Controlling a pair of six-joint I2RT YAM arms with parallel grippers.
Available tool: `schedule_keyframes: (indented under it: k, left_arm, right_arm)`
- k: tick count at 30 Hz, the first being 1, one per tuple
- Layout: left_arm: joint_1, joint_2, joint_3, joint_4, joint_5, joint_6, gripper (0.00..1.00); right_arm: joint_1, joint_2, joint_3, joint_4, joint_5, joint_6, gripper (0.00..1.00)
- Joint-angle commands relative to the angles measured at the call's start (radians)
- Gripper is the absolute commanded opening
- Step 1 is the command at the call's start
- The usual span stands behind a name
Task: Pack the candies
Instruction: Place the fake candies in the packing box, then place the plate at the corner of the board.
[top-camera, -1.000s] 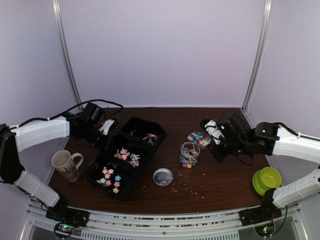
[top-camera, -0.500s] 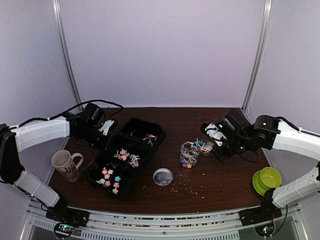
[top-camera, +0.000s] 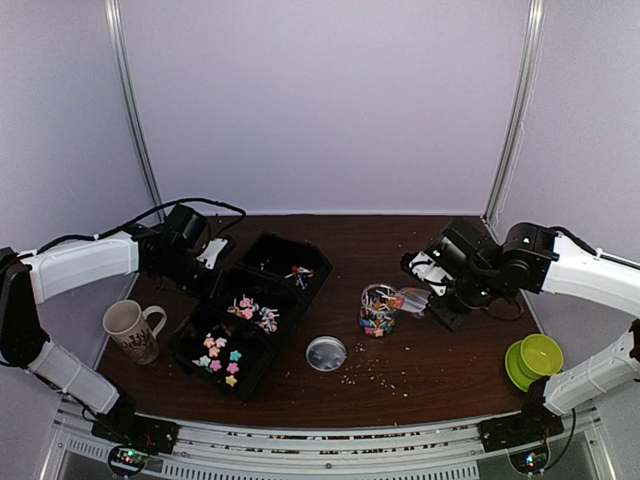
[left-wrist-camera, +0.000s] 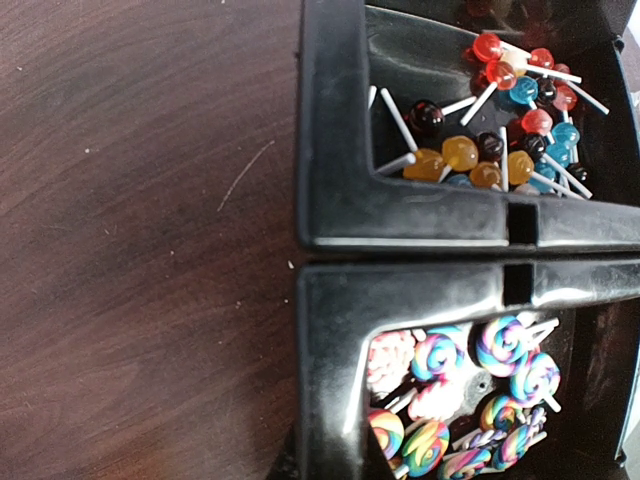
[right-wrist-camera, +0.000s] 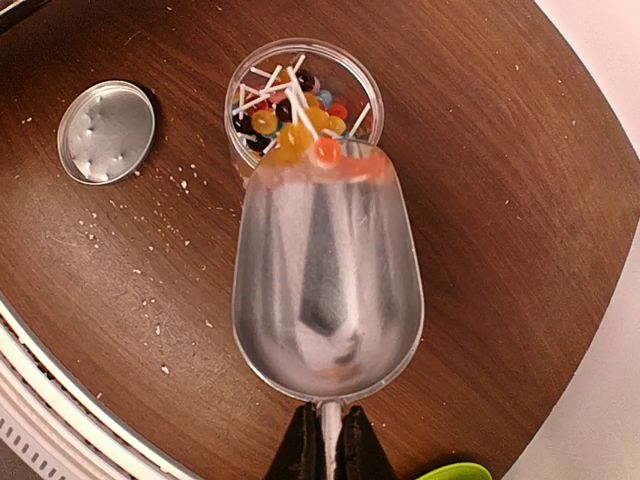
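- Right wrist view: right gripper (right-wrist-camera: 327, 442) clenched on the scoop (right-wrist-camera: 325, 280) handle, lip over the jar (right-wrist-camera: 300, 100) at 12 o'clock, candies (right-wrist-camera: 290, 125) inside both.
- Risk: a steep tilt could spill sweets onto the table (right-wrist-camera: 500, 200).
- Left gripper (top-camera: 212, 255) clenched by the tray (top-camera: 180, 345).

Left arm (top-camera: 85, 262), right arm (top-camera: 590, 282): white shells, black joints. Black cable (top-camera: 150, 212) loops over left. Bases (top-camera: 135, 435) lit green, red.

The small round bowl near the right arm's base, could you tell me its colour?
Lime green; the bowl shows best in the top external view.
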Motion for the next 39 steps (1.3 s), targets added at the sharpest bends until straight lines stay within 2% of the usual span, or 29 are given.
schedule_keyframes:
  k: [1,11,19,24,31,39]
  left_arm:
    - [0.01,-0.02,0.058,0.077,0.042,-0.023,0.0]
    - [0.012,-0.016,0.059,0.074,0.038,-0.025,0.0]
    - [0.014,-0.006,0.065,0.053,0.008,-0.024,0.0]
    - [0.019,-0.003,0.069,0.044,-0.023,-0.017,0.0]
    - [0.024,0.02,0.08,0.039,-0.069,0.0,0.0]
    - [0.036,0.072,0.114,0.021,-0.073,0.004,0.0]
  right_arm:
    - [0.008,-0.006,0.042,-0.061,0.03,0.004,0.0]
    - [0.016,0.005,0.091,-0.121,0.054,-0.004,0.0]
    - [0.019,0.035,0.097,-0.071,0.111,0.014,0.0]
    - [0.014,0.002,0.031,0.094,0.218,0.056,0.0]
    - [0.008,-0.061,-0.09,0.366,0.265,0.054,0.0]
    - [0.007,-0.122,-0.223,0.563,0.308,0.055,0.0]
